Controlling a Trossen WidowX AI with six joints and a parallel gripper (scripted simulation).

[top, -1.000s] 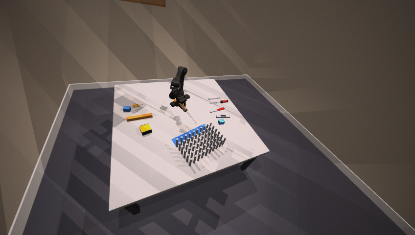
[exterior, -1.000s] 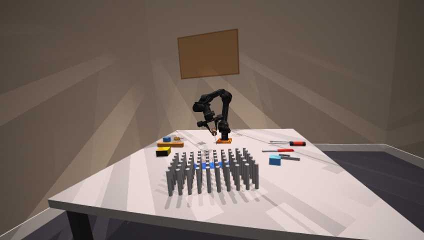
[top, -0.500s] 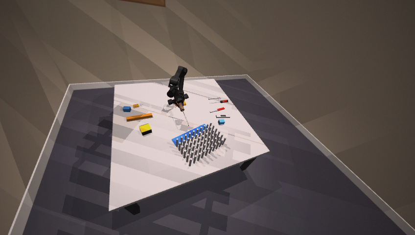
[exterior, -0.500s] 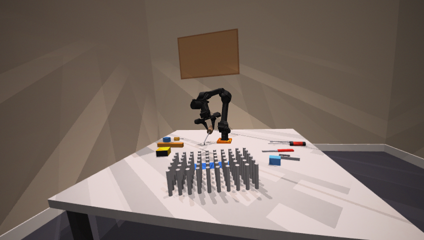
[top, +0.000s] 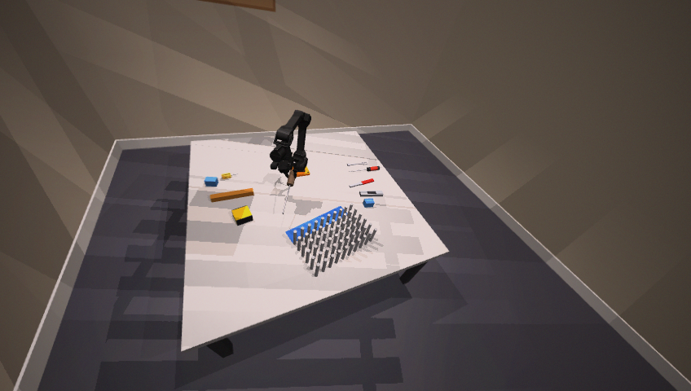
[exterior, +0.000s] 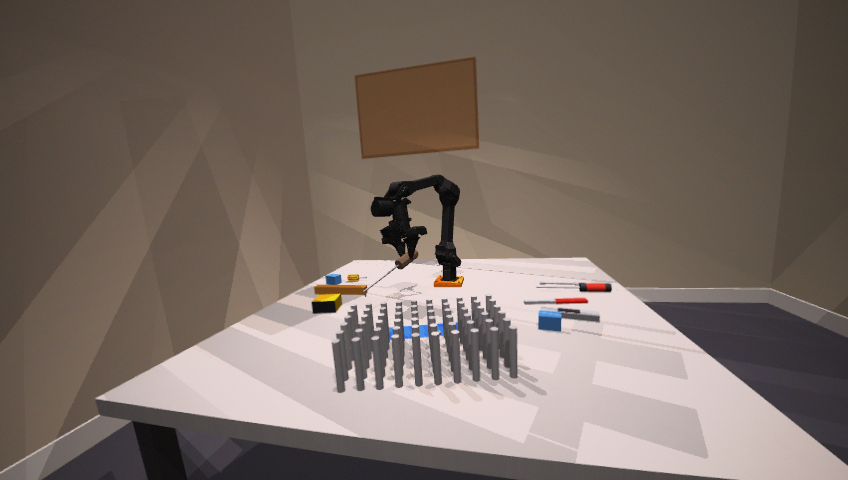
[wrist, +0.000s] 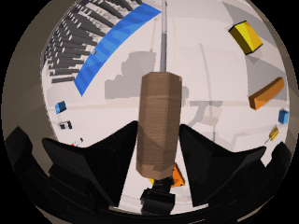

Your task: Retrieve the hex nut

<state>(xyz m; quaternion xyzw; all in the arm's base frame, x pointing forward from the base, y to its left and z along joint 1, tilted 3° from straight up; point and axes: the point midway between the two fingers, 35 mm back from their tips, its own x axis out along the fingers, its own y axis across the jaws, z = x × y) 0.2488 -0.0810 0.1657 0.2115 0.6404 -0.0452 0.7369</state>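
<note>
My gripper (top: 291, 174) (exterior: 407, 255) (wrist: 159, 126) is shut on the brown wooden handle (top: 290, 180) (exterior: 403, 261) (wrist: 160, 98) of a tool. The tool's thin metal shaft (top: 286, 199) (exterior: 382, 278) (wrist: 163, 42) slopes down over the table, outside the spacer field. Whether its tip touches the table I cannot tell. The grey spacers (top: 316, 269) (exterior: 417, 359) (wrist: 67, 63) stand upright in rows. The blue taped strip (top: 310, 221) (wrist: 112, 45) lies along their arm side. A tiny grey thing, seemingly the nut (wrist: 93, 52), lies on the strip in the wrist view.
A yellow-black block (top: 241, 215) (exterior: 326, 303) (wrist: 246, 37), an orange bar (top: 231, 195) (exterior: 340, 289) (wrist: 266, 93) and a blue block (top: 211, 182) (exterior: 333, 278) lie on one side. A red-handled tool (top: 367, 182) (exterior: 571, 300) and another blue block (top: 368, 203) (exterior: 549, 321) lie on the other.
</note>
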